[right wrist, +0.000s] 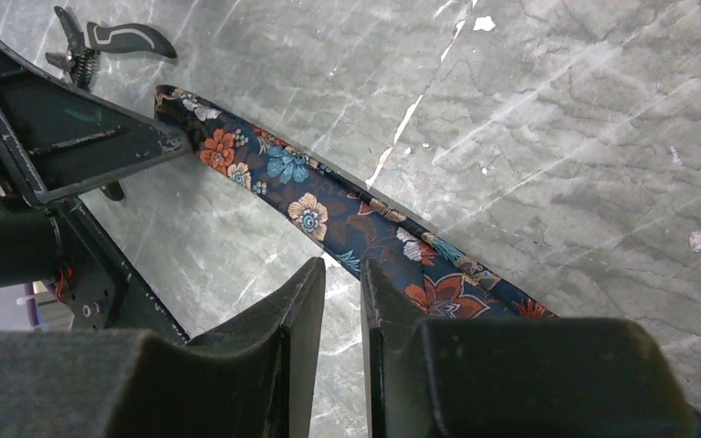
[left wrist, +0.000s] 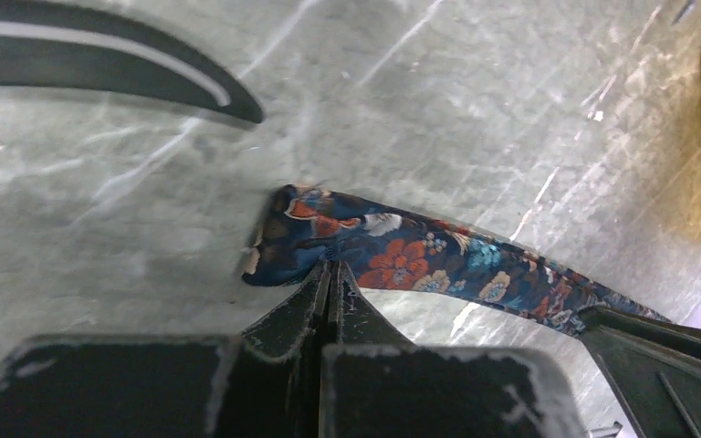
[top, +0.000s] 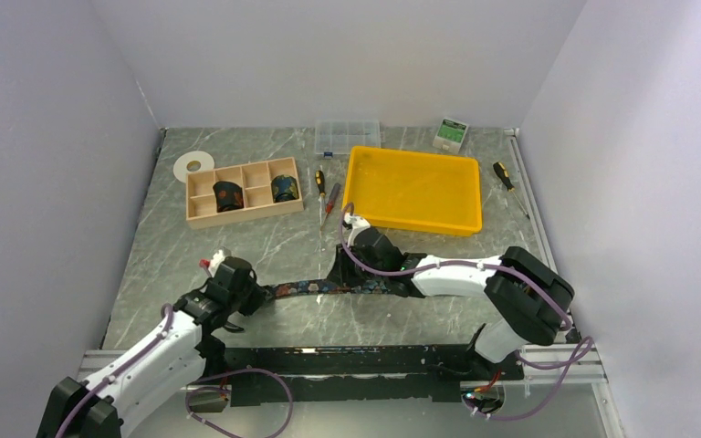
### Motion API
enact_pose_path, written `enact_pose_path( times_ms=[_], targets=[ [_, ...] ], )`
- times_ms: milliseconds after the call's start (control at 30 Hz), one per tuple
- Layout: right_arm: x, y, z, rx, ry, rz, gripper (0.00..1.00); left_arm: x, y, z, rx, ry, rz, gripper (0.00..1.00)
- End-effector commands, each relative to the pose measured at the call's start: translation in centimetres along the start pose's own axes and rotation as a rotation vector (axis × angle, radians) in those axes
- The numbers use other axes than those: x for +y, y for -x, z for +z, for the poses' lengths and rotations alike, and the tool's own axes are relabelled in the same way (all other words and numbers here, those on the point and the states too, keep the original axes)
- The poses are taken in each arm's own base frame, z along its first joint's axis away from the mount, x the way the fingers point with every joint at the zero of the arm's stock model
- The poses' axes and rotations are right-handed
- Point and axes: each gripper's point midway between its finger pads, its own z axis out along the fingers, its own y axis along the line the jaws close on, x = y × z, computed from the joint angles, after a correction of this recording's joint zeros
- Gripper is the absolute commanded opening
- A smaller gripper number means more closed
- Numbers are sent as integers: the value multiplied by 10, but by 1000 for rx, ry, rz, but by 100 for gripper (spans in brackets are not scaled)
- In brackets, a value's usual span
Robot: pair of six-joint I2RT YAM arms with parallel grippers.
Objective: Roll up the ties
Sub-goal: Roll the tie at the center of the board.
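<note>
One tie (top: 329, 287) lies flat as a long floral strip on the marble table between my two grippers. My left gripper (top: 254, 297) is at its left end. In the left wrist view the jaws (left wrist: 330, 266) are shut, pinching the near edge of the tie (left wrist: 420, 255) just behind its curled tip. My right gripper (top: 352, 261) is over the strip's middle. In the right wrist view its fingers (right wrist: 342, 265) stand a narrow gap apart with bare table showing between them, and the right finger rests on the tie (right wrist: 310, 196). Two rolled ties (top: 228, 194) (top: 283, 188) sit in the wooden box.
The wooden compartment box (top: 203, 208) stands at the back left beside a tape roll (top: 193, 165). A yellow tray (top: 411, 153) is at the back right, with screwdrivers (top: 321, 187) (top: 504, 178) on either side. Black-handled pliers (right wrist: 100, 41) lie by the left gripper.
</note>
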Motion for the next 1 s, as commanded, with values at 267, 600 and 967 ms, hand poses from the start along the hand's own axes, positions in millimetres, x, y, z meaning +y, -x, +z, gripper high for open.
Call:
enact_pose_path(
  times_ms=[267, 600, 967],
  targets=[
    [24, 17, -4, -41, 65, -59, 27, 4, 17, -13, -90, 12, -21, 3],
    [65, -3, 43, 109, 50, -161, 24, 4, 45, -45, -194, 75, 15, 26],
    [57, -11, 79, 146, -37, -140, 9, 31, 33, -30, -171, 160, -28, 24]
  ],
)
